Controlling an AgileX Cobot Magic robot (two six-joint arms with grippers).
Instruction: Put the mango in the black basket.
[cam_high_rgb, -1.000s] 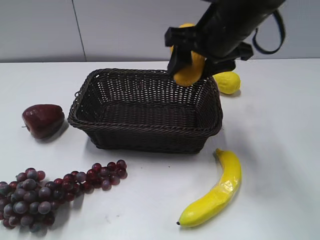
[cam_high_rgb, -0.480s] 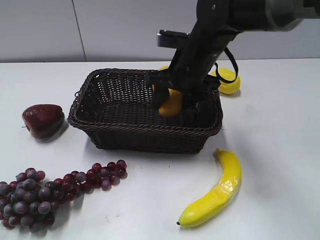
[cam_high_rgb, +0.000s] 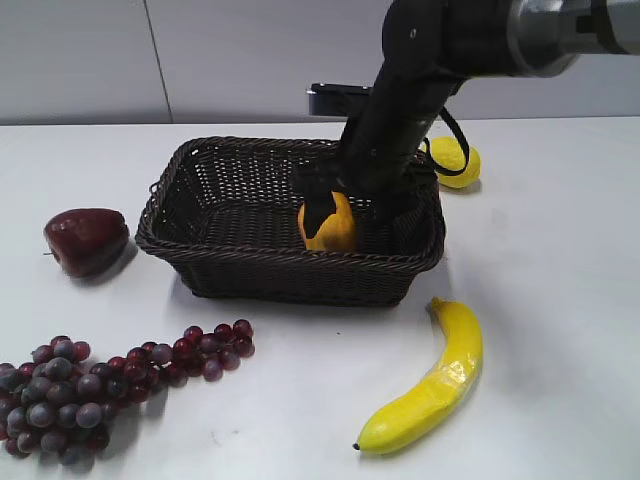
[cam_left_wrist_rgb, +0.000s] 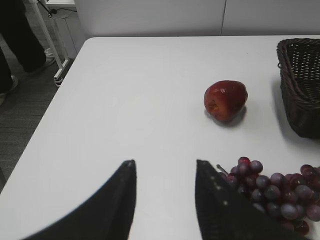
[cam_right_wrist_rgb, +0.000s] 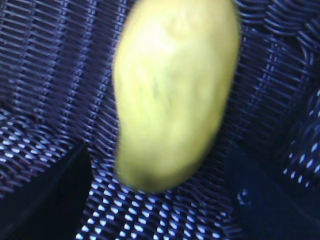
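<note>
The orange-yellow mango (cam_high_rgb: 328, 225) stands inside the black basket (cam_high_rgb: 200, 190), toward its right half. My right gripper (cam_high_rgb: 350, 195) reaches down into the basket just above and around the mango. In the right wrist view the mango (cam_right_wrist_rgb: 172, 95) is blurred, with gaps between it and both dark fingers, and the basket's weave (cam_right_wrist_rgb: 50, 75) lies behind it; the right gripper (cam_right_wrist_rgb: 155, 165) is open. My left gripper (cam_left_wrist_rgb: 165, 165) is open and empty over the table, left of the basket's end (cam_left_wrist_rgb: 300, 85). It does not show in the exterior view.
A dark red apple (cam_high_rgb: 87, 240) lies left of the basket. Purple grapes (cam_high_rgb: 90, 385) lie at the front left, close to my left gripper's right finger. A banana (cam_high_rgb: 430, 385) lies front right, and a lemon (cam_high_rgb: 455, 160) behind the basket. The table's left edge (cam_left_wrist_rgb: 55, 100) drops to the floor.
My right gripper came down from above the basket's far rim into the basket with the mango. Its fingers have opened off the mango, which now sits low inside.
</note>
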